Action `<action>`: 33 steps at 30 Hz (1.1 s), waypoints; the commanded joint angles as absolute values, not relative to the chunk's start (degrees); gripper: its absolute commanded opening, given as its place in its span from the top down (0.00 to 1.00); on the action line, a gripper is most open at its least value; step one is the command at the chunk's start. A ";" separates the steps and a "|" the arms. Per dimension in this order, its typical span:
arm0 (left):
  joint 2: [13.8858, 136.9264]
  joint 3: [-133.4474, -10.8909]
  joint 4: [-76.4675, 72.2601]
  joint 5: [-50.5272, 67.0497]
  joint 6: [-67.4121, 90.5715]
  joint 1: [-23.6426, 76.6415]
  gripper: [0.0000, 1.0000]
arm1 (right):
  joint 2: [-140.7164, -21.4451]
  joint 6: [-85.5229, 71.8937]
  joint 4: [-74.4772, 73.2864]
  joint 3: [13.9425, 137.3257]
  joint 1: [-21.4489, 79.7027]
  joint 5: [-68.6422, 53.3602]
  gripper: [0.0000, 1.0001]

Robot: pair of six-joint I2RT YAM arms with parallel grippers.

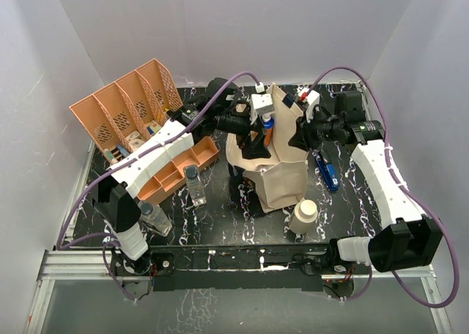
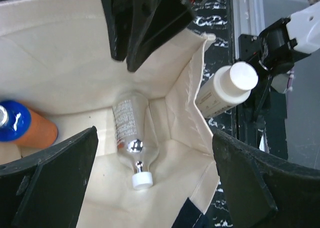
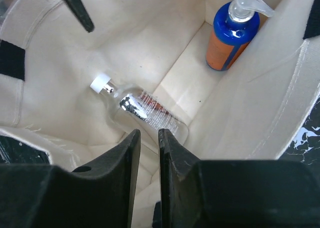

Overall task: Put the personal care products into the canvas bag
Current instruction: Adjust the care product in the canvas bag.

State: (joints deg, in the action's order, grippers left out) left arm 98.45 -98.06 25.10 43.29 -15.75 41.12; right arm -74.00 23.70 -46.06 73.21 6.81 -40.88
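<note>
Personal care products are split: a clear white-capped bottle (image 3: 145,110) lies on its side inside the canvas bag (image 1: 282,184), near an upright orange pump bottle (image 3: 227,38); a cream cylinder (image 1: 303,217) stands just outside the bag. Left gripper (image 2: 155,138) hangs spread wide over the bag's mouth. Right gripper (image 3: 146,135) shows jaws nearly together; whether they nip canvas, I cannot tell.

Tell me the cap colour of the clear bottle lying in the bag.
White cap; shows best in the left wrist view.
</note>
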 commanded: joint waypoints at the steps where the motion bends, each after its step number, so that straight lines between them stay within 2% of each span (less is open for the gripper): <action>1: 96.36 -98.99 29.25 41.76 -18.91 42.09 0.05 | -70.50 25.33 -45.90 74.41 6.94 -40.95 0.76; 6: 96.67 -93.74 28.22 44.11 -16.88 46.16 0.06 | -68.72 27.42 -47.77 71.99 6.92 -39.28 0.76; 9: 96.76 -91.32 28.63 46.63 -16.12 48.26 0.16 | -67.84 30.54 -50.37 69.87 6.94 -38.86 0.78; 11: 97.34 -89.72 29.27 45.46 -17.67 50.29 0.28 | -67.42 32.28 -51.74 68.63 6.94 -38.48 0.80; 14: 98.35 -87.68 30.96 42.96 -20.97 54.26 0.59 | -67.39 32.73 -52.46 66.99 6.94 -36.04 0.82; 18: 99.56 -84.34 31.95 42.16 -25.12 57.86 0.86 | -67.29 33.59 -52.57 63.78 6.94 -31.19 0.82; 20: 100.62 -81.97 31.06 40.14 -26.69 58.69 0.95 | -67.88 33.95 -52.76 62.62 6.93 -29.45 0.82; 23: 102.09 -78.22 29.17 37.61 -28.83 59.61 0.98 | -69.12 34.40 -52.54 61.55 6.87 -28.70 0.81; 26: 103.25 -77.24 28.70 36.47 -30.04 59.77 0.99 | -70.60 34.27 -51.57 61.90 6.94 -29.27 0.75; 28: 103.88 -77.21 28.90 35.52 -31.02 59.77 0.99 | -71.35 34.18 -50.62 62.49 6.94 -30.35 0.69; 33: 105.98 -76.95 28.21 32.35 -32.63 59.77 0.94 | -73.59 35.04 -48.12 63.46 7.02 -32.98 0.63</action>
